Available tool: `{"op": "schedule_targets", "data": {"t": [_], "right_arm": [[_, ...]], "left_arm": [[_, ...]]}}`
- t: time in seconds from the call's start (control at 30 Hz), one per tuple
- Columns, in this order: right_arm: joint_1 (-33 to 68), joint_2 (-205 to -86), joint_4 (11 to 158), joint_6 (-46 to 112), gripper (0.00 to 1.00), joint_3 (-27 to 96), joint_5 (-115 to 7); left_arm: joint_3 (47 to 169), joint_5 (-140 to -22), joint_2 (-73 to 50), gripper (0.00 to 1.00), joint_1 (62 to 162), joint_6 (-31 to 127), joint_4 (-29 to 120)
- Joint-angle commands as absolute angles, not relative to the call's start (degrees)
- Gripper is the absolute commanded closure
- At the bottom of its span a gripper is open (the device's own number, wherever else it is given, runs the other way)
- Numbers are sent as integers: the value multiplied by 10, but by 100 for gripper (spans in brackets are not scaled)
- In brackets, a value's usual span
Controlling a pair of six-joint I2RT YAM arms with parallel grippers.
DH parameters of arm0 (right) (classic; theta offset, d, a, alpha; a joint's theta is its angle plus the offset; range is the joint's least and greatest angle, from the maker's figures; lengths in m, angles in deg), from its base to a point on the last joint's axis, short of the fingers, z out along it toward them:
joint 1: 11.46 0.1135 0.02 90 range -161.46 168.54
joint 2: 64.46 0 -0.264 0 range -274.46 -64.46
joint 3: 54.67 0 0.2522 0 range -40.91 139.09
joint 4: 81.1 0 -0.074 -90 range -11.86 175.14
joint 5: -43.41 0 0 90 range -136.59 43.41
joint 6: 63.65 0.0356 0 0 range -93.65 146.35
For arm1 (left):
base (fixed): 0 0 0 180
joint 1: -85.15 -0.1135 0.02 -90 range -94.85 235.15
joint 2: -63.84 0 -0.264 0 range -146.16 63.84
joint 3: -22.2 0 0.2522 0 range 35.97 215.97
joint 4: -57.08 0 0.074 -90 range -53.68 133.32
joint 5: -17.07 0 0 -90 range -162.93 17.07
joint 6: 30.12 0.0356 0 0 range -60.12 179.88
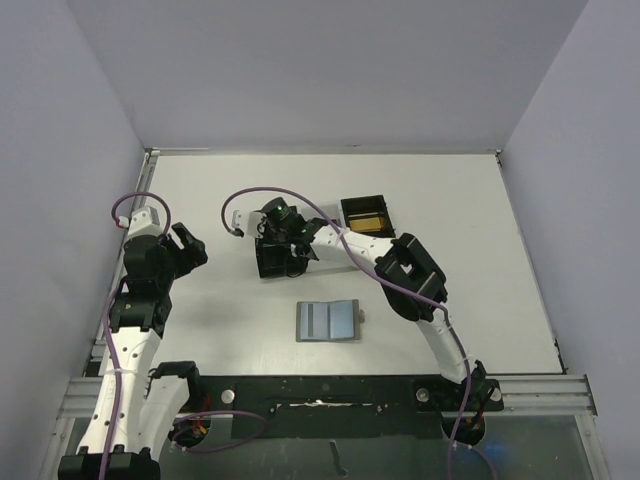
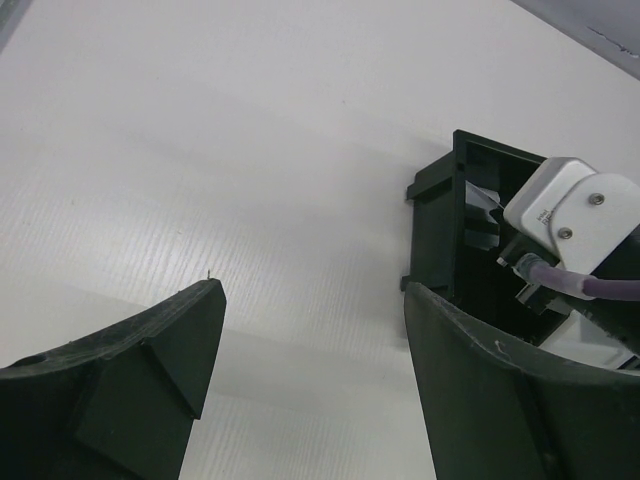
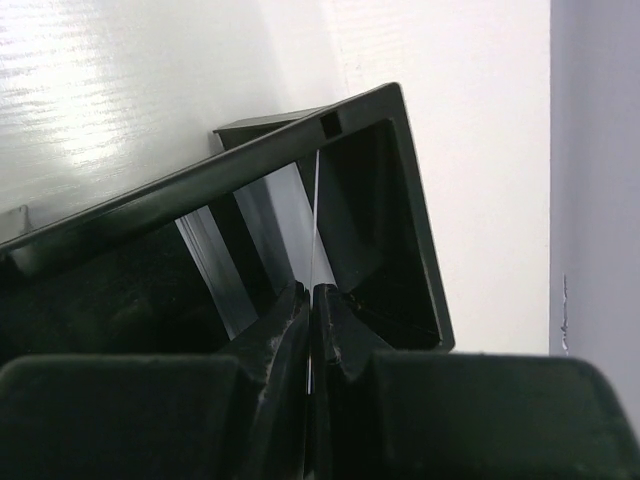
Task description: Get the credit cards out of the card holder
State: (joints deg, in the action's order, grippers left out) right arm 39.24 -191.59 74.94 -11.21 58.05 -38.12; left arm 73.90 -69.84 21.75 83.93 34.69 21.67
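With the right gripper [image 3: 311, 297] closed, pinches a thin card [image 3: 316, 215] edge-on at a black tray [image 3: 380, 230]. Holds the left gripper [image 1: 192, 246] wide open at 9 o'clock of the tray. Leaves the card holder [image 1: 329, 321] spread flat on the surface [image 1: 450, 200], at 5 o'clock of the tray, apart from both grippers.

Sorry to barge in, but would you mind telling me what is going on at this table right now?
The right arm's fingers are pinched shut on a thin card, which they hold edge-on at a compartment of the black tray. The card holder lies open and flat on the table, nearer the arm bases, and nothing is touching it. The left arm's fingers are spread open off to the left and hold nothing.
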Motion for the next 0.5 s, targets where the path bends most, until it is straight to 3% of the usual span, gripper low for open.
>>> {"op": "schedule_targets", "data": {"t": [0.0, 0.27, 0.4, 0.47], "right_arm": [[390, -1930, 762, -127, 100, 610, -371], [385, -1942, 766, -129, 100, 612, -360], [386, -1949, 752, -127, 94, 609, -368], [386, -1952, 745, -122, 86, 609, -370]], "left_arm": [[747, -690, 214, 28, 837, 350, 249], [747, -689, 212, 27, 837, 349, 248], [747, -688, 211, 27, 837, 348, 248], [747, -690, 210, 28, 837, 348, 248]]}}
